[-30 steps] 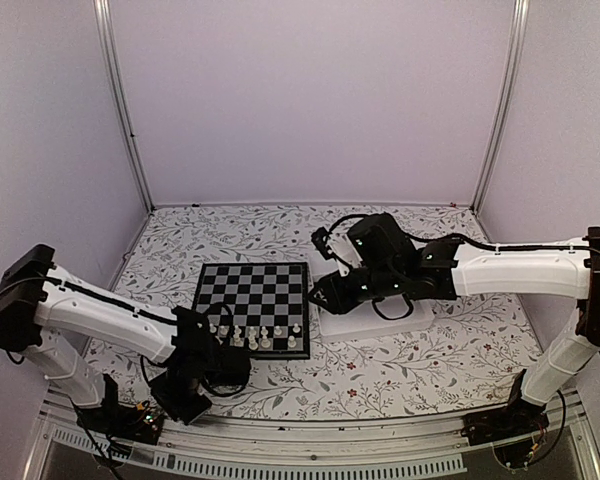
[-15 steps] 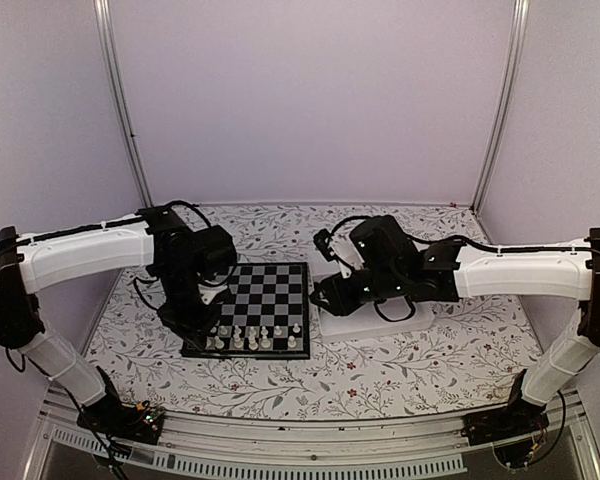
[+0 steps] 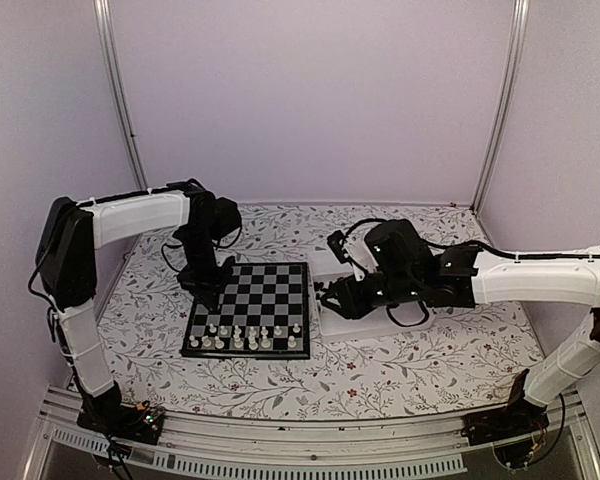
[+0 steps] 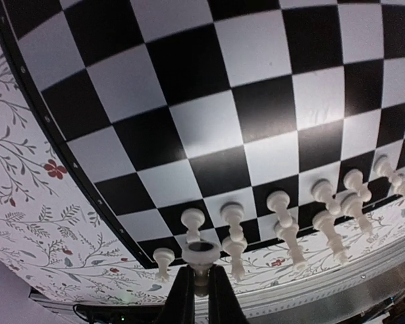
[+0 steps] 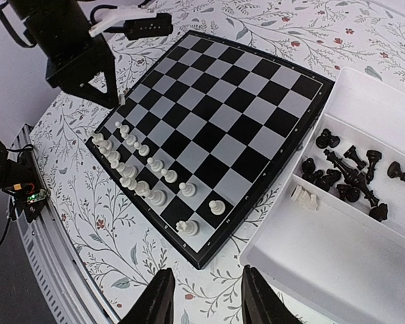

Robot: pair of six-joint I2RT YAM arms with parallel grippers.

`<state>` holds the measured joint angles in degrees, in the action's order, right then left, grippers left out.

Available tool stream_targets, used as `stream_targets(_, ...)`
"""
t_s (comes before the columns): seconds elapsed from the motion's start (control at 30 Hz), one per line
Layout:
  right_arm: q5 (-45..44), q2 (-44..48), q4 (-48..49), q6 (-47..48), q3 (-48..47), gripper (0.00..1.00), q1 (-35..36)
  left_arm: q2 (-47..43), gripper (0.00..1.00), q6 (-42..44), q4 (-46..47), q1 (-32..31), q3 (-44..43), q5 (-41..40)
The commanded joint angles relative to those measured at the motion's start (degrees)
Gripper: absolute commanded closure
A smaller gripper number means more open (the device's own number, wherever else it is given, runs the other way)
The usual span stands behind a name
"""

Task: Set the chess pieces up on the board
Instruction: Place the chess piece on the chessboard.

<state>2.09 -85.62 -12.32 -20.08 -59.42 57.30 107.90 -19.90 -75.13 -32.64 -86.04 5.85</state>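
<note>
The board [image 3: 265,290] lies at the table's middle. White chess pieces [image 3: 248,338] stand in two rows along its near edge; they also show in the left wrist view [image 4: 283,216] and the right wrist view [image 5: 142,175]. My left gripper [image 3: 208,296] hangs over the board's far left part, shut on a white chess piece [image 4: 201,256] in the left wrist view [image 4: 201,277]. My right gripper [image 5: 204,287] is open and empty, above the table by the board's near right corner [image 3: 328,298]. Black chess pieces [image 5: 351,169] and a white piece [image 5: 304,196] lie in the tray.
The white two-compartment tray [image 5: 337,263] [image 3: 375,328] sits right of the board, partly under my right arm. A metal rail [image 3: 280,440] runs along the table's near edge. Walls close in the back and sides.
My left arm swung from the near left of the board to over its far left part, carrying the white piece. My right arm drifted slightly right.
</note>
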Motion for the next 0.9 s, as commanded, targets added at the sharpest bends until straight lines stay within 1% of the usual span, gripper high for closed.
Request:
stream_targets(0.0,-1.00,3.22,0.89,-1.49,2.09,0.64,-0.42,3.74,1.00,1.14,1.01,3.89,-5.70,-1.53)
stream_targets(0.2,-1.58,5.54,-0.17,-2.14,3.87,0.64,-0.41,10.59,1.00,1.43,1.54,7.58,-10.31,0.06)
stream_targets(0.3,-1.75,6.73,-0.82,-2.33,4.68,0.64,-0.37,12.32,1.00,1.50,1.68,7.93,-10.55,0.24)
stream_targets(0.4,-4.10,7.75,-1.18,-2.42,5.46,0.64,-0.51,13.64,1.00,1.61,1.92,7.91,-10.46,1.21)
stream_targets(0.63,-5.09,8.80,-1.83,-2.12,5.91,0.64,-0.47,16.42,1.00,1.53,2.05,7.80,-10.95,2.64)
stream_targets(0.87,-5.37,8.40,-1.86,-1.49,5.17,0.64,-0.76,16.78,0.87,1.04,2.17,7.70,-13.93,2.13)
